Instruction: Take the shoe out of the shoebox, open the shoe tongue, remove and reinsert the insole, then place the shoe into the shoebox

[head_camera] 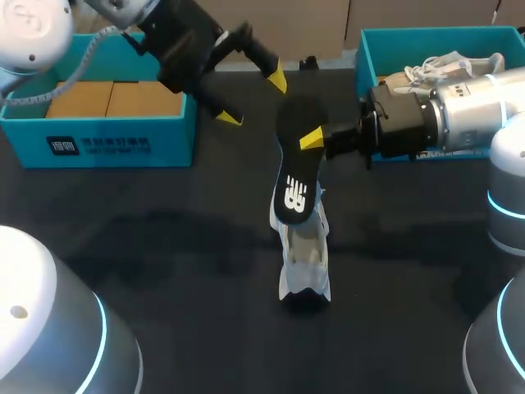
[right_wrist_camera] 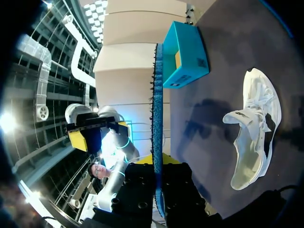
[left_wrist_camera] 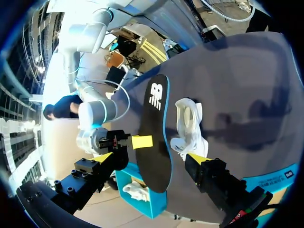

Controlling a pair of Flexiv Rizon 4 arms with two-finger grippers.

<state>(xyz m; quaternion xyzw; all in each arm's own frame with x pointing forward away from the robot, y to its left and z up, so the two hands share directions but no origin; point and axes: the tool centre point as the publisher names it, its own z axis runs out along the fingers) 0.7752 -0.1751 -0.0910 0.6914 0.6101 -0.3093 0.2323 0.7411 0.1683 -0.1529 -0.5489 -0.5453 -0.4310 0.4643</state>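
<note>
A black insole [head_camera: 295, 168] with a blue edge is held about level over the table, its near end high above the shoe. My right gripper [head_camera: 311, 140] is shut on its far part from the right. In the right wrist view the insole [right_wrist_camera: 157, 109] is edge-on between that gripper's fingers [right_wrist_camera: 158, 162]. The white shoe [head_camera: 304, 261] lies on the dark table under the insole; it also shows as the shoe [right_wrist_camera: 254, 127] and the shoe [left_wrist_camera: 190, 127]. My left gripper [head_camera: 253, 98] is open, up and left of the insole's far end, touching nothing. From its wrist the insole [left_wrist_camera: 156, 142] is ahead of the left gripper [left_wrist_camera: 151, 158].
A blue box [head_camera: 98, 135] with cardboard inside stands at the back left. A second blue shoebox [head_camera: 385, 41] at the back right holds another white shoe [head_camera: 447, 66], partly hidden by my right arm. The table [head_camera: 164, 238] is dark.
</note>
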